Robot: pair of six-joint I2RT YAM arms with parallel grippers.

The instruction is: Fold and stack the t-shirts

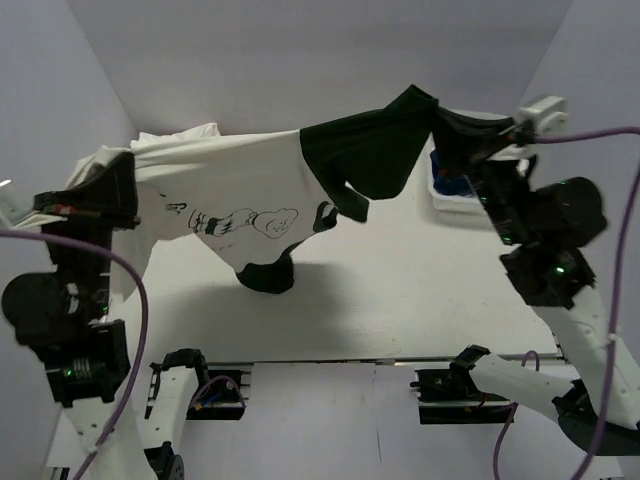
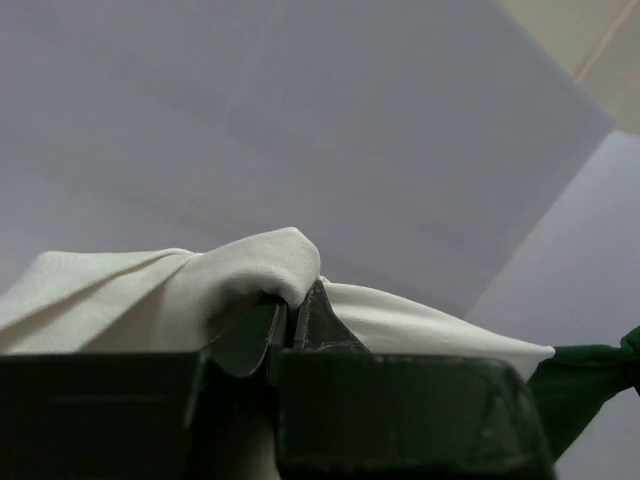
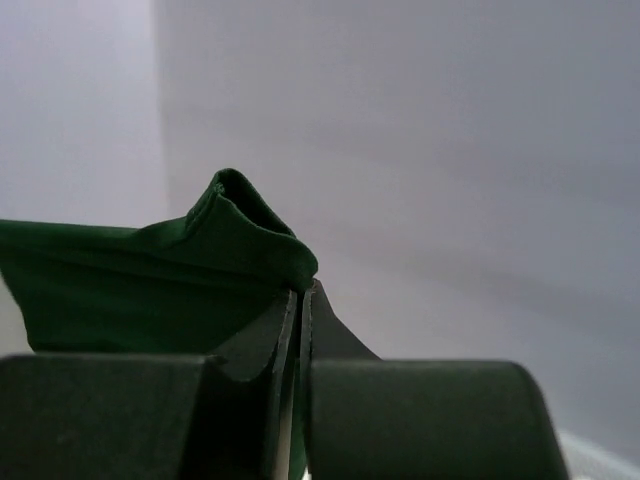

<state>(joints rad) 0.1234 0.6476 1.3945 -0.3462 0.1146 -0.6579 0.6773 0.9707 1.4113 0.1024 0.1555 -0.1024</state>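
Hung stretched in midair above the surface [image 1: 430, 290], open room beneath. Clamped the left gripper [image 2: 291, 312] on a bunched edge of the white cartoon t-shirt [image 1: 230, 190], the right gripper [image 3: 301, 300] on a folded edge of the same t-shirt's dark green part.

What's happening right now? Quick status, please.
Left pincer shut on white t-shirt. Right pincer shut on its green part. Shirt stretched aloft over table. Nothing blocking in view.
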